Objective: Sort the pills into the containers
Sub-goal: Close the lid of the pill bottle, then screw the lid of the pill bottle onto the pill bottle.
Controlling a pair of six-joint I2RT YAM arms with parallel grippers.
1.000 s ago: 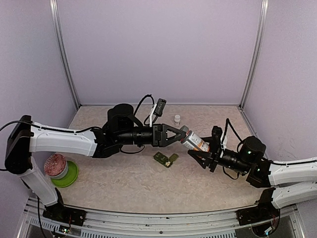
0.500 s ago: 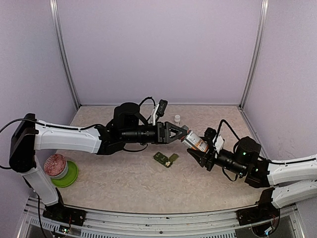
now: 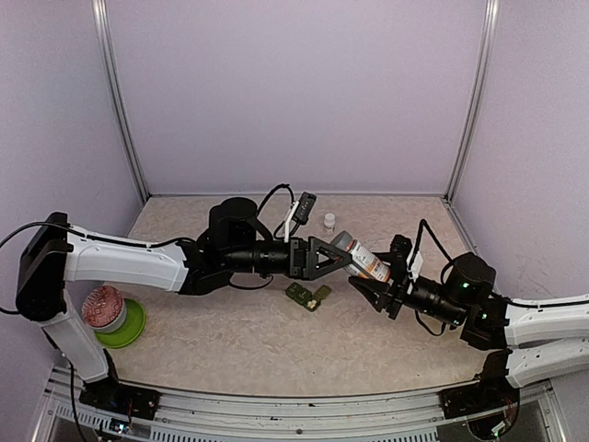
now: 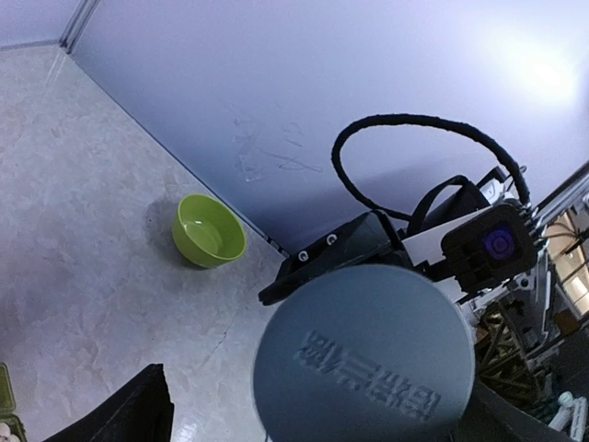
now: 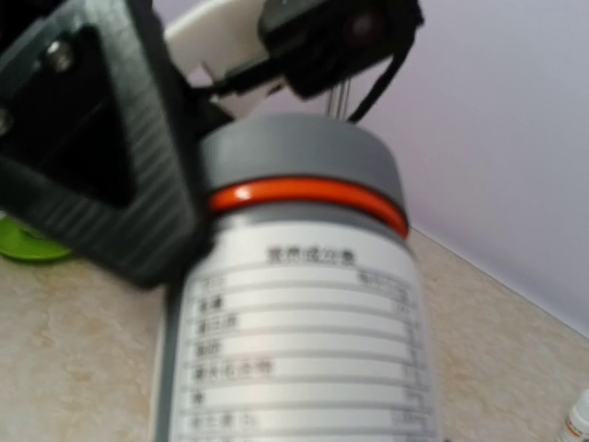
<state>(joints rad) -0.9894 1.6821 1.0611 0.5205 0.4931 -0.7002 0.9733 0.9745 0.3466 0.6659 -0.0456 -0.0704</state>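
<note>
Our left gripper [image 3: 342, 251] is opening around the cap [image 4: 363, 364], our right gripper [image 3: 373, 271] grips the bottle [image 3: 367, 262]; the pill box [image 3: 307, 295] lies beneath both. Only wrist views show embossed cap lettering and a readable label [image 5: 294, 322] heading; we cannot read the lettering.

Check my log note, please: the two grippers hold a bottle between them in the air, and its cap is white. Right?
No: the cap is grey, not white, as the right wrist view shows. Only the right gripper holds the bottle in the air; the left gripper is opening.
</note>
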